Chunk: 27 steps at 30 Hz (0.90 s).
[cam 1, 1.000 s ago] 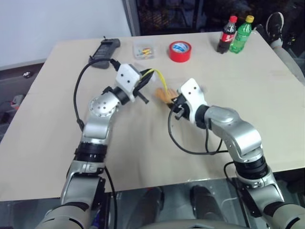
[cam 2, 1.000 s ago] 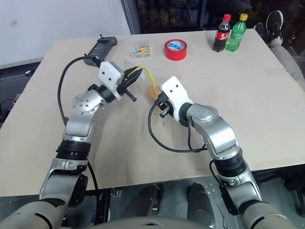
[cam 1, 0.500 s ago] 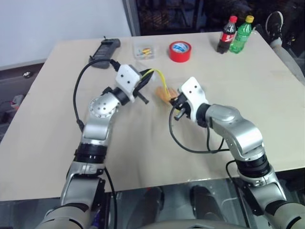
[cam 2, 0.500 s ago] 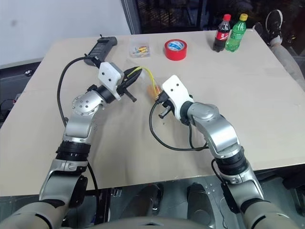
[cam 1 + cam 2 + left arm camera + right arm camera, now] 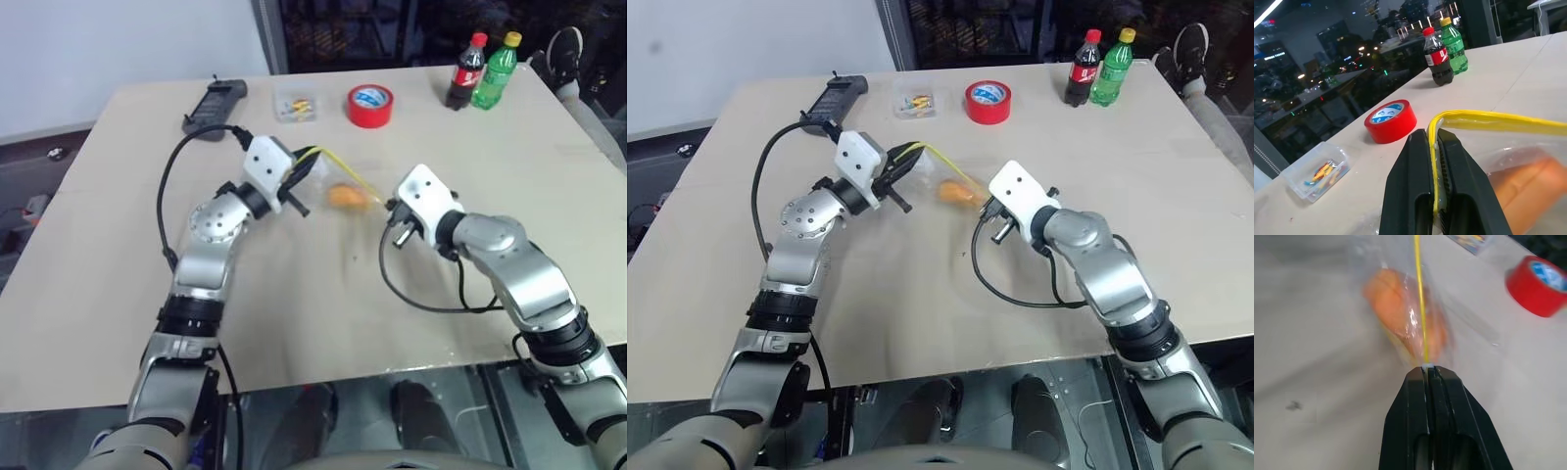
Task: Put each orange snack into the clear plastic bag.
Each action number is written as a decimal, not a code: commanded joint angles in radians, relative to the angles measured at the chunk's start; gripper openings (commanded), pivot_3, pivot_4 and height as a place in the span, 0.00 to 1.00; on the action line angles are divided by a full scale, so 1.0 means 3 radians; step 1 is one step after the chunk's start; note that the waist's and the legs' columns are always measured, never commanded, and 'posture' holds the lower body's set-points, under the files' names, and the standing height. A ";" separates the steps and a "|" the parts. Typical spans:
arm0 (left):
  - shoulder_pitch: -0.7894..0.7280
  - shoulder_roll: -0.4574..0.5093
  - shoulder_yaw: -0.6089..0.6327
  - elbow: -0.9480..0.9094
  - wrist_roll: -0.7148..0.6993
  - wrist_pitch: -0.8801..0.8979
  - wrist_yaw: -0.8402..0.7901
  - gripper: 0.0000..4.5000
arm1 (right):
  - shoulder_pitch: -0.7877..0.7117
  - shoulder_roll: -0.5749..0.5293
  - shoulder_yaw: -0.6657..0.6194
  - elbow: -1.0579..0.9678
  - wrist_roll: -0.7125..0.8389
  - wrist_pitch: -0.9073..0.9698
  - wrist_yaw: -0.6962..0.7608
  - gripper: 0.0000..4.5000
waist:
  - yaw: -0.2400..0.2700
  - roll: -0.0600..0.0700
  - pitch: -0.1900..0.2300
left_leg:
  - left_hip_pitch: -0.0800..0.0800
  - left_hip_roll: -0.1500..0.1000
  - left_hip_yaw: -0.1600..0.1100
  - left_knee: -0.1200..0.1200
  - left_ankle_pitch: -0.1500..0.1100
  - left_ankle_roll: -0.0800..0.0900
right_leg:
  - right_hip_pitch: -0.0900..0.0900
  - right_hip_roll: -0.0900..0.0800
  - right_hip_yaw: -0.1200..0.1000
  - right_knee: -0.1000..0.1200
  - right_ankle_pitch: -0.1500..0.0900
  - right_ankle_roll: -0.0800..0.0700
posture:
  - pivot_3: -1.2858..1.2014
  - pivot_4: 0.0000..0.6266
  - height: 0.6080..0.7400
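Holding orange snacks: clear plastic bag

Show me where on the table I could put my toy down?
Bare table lies right of the bag, below the cola bottle and green bottle. The near left side is bare too. The far edge is crowded: red tape roll, clear box.
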 commanded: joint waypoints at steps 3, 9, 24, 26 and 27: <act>-0.0797 -0.0134 0.0084 0.0645 -0.0071 -0.0107 0.0018 0.00 | -0.0548 -0.0546 -0.0190 0.1020 -0.0471 -0.0838 -0.0012 0.00 | 0.0052 -0.0001 0.0001 | -0.0001 -0.0005 0.0001 0.0012 0.0000 0.0001 | 0.0008 -0.0002 -0.0004 0.0000 0.0000 0.0001 | 0.52 0.24 1.00; -0.1347 -0.0161 0.0038 0.1459 -0.0018 -0.0512 -0.0202 0.00 | -0.0990 -0.0915 -0.0233 0.1757 -0.0656 -0.1647 0.0132 0.00 | 0.0028 -0.0002 0.0001 | -0.0003 -0.0004 0.0008 0.0005 0.0000 0.0001 | 0.0003 -0.0001 -0.0003 -0.0009 0.0000 0.0001 | 0.52 0.24 1.00; 0.0987 0.0301 -0.0433 -0.0489 0.0231 -0.0591 -0.0600 0.27 | 0.1210 -0.1066 -0.0346 -0.0301 -0.0760 -0.1591 0.0464 0.14 | 0.0029 0.0000 -0.0002 | 0.0005 -0.0002 0.0009 -0.0001 -0.0009 0.0015 | -0.0002 -0.0007 0.0000 -0.0003 0.0001 0.0001 | 0.52 0.24 1.00; 0.1159 0.0393 -0.0324 -0.0723 -0.0010 -0.0315 -0.0713 0.46 | 0.1427 -0.1055 -0.0529 -0.0398 -0.0605 -0.1556 0.0522 0.31 | 0.0057 0.0002 0.0000 | 0.0026 -0.0001 0.0008 -0.0001 -0.0013 0.0021 | 0.0021 -0.0005 -0.0002 -0.0001 -0.0001 0.0002 | 0.52 0.24 1.00; 0.1225 0.0441 -0.0261 -0.0825 -0.0114 -0.0191 -0.0752 0.57 | 0.1523 -0.1044 -0.0643 -0.0449 -0.0509 -0.1509 0.0550 0.43 | 0.0074 0.0002 0.0002 | 0.0039 0.0000 0.0008 -0.0001 -0.0013 0.0021 | 0.0035 -0.0005 -0.0002 -0.0002 -0.0001 0.0002 | 0.52 0.24 1.00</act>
